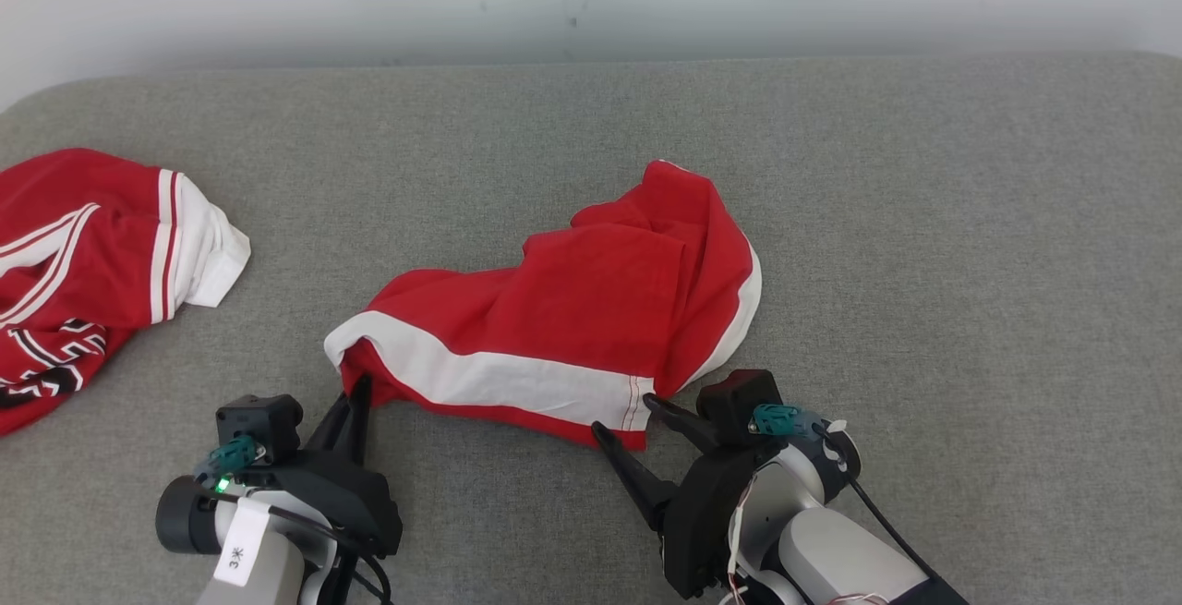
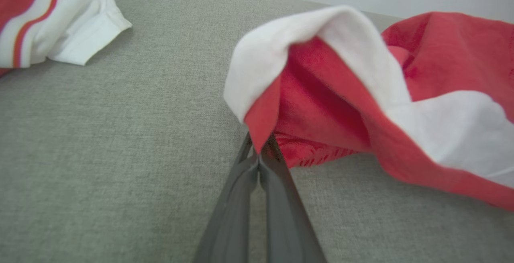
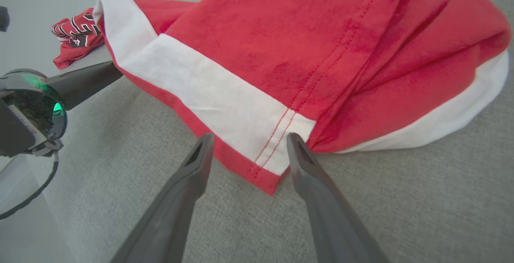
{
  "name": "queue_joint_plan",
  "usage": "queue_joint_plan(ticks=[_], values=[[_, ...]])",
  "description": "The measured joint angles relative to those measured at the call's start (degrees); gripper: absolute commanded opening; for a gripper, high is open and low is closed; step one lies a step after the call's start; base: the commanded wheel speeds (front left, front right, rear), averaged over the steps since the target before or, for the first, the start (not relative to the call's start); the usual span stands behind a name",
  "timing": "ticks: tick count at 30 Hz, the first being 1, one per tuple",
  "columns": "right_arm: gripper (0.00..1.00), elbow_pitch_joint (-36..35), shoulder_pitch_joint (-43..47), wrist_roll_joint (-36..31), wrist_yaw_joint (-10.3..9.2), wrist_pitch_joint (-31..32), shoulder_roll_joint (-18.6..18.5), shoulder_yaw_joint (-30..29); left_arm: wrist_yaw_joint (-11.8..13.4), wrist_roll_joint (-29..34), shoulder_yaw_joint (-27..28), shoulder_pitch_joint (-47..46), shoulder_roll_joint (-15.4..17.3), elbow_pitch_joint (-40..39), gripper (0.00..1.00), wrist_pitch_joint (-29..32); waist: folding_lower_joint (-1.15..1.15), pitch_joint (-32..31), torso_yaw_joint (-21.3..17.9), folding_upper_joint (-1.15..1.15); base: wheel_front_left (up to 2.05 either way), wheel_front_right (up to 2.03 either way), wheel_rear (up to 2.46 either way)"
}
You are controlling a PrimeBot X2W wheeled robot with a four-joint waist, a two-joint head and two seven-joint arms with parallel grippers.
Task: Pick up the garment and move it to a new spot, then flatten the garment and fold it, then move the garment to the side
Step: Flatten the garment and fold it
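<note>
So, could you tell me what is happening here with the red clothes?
The robot is taking hold of the red and white garment crumpled on the grey padded surface. Its left pincer is shut on the hem's left corner. Its right pincer is open, straddling the hem's right corner, not yet gripping. A second red garment lies off to the left.

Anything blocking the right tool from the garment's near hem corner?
Nothing visible. The right tool is open, its fingers either side of the hem corner of the red garment. The left tool is shut on the opposite corner, well aside.
</note>
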Motion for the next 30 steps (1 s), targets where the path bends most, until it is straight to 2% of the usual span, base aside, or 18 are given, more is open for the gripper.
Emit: queue_joint_plan(ticks=[4, 8, 12, 13, 14, 15, 18, 20, 23, 26, 30], values=[[0.91, 1.0, -0.3, 1.1, -1.21, 0.0, 0.0, 0.2, 0.0, 0.0, 0.0, -0.5, -0.1, 1.0, 0.00, -0.5, 0.00, 0.1, 0.0, 0.00, 0.00, 0.00, 0.00], [0.98, 1.6, -0.3, 2.6, -1.85, 0.0, 0.0, 0.6, -0.1, 0.0, 0.0, -0.8, -0.1, 1.7, 0.00, -1.0, 0.00, 0.2, -0.1, 0.00, 0.00, 0.00, 0.00], [0.92, 2.0, -0.4, 3.7, -2.33, -0.1, 0.0, 1.5, -0.1, -0.1, -0.1, -0.9, -0.2, 2.5, 0.00, -1.5, 0.00, 0.2, -0.2, 0.00, 0.00, 0.00, 0.00], [0.86, 2.1, -0.6, 3.8, -2.33, -0.2, 0.0, 1.8, -0.1, -0.1, -0.1, -1.0, -0.2, 2.6, 0.00, -1.5, 0.00, 0.2, -0.2, 0.00, 0.00, 0.00, 0.00], [0.73, 2.2, -0.7, 4.0, -2.37, -0.4, 0.0, 2.1, -0.1, -0.1, -0.1, -1.1, -0.2, 2.8, 0.00, -1.5, 0.00, 0.2, -0.2, 0.00, 0.00, 0.00, 0.00], [0.49, 2.2, -1.0, 4.2, -2.68, -0.5, 0.0, 2.4, -0.5, -0.1, -0.1, -1.2, -0.3, 3.0, 0.00, -1.7, 0.00, 0.3, -0.2, 0.00, 0.00, 0.00, 0.00], [0.26, 2.4, -1.6, 4.8, -2.83, -0.8, 0.0, 3.0, -0.5, -0.1, -0.2, -1.5, -0.3, 3.5, 0.00, -2.0, 0.00, 0.3, -0.1, 0.00, 0.00, 0.00, 0.00], [0.25, 2.6, -1.7, 5.3, -2.86, -1.0, 0.0, 3.4, -0.5, -0.1, -0.2, -1.8, -0.4, 3.8, 0.00, -2.1, 0.00, 0.4, -0.1, 0.00, 0.00, 0.00, 0.00], [0.00, 3.0, -1.8, 5.7, -3.31, -1.5, 0.0, 3.8, -0.5, -0.4, -0.2, -1.9, -0.5, 4.3, 0.00, -2.2, 0.00, 0.4, 0.0, 0.00, 0.00, 0.00, 0.00], [0.00, 3.6, -2.3, 5.7, -3.61, -2.1, 0.0, 3.7, -0.5, -0.5, -0.2, -1.9, -0.5, 4.7, 0.00, -2.5, 0.00, 0.4, -0.1, 0.00, 0.00, 0.00, 0.00], [0.00, 3.8, -3.3, 5.6, -4.38, -4.5, -0.5, 0.4, -0.5, -0.5, -0.1, -2.0, -0.5, 4.8, 0.00, -3.0, 0.00, 0.3, -0.2, 0.00, 0.00, 0.00, 0.00]])
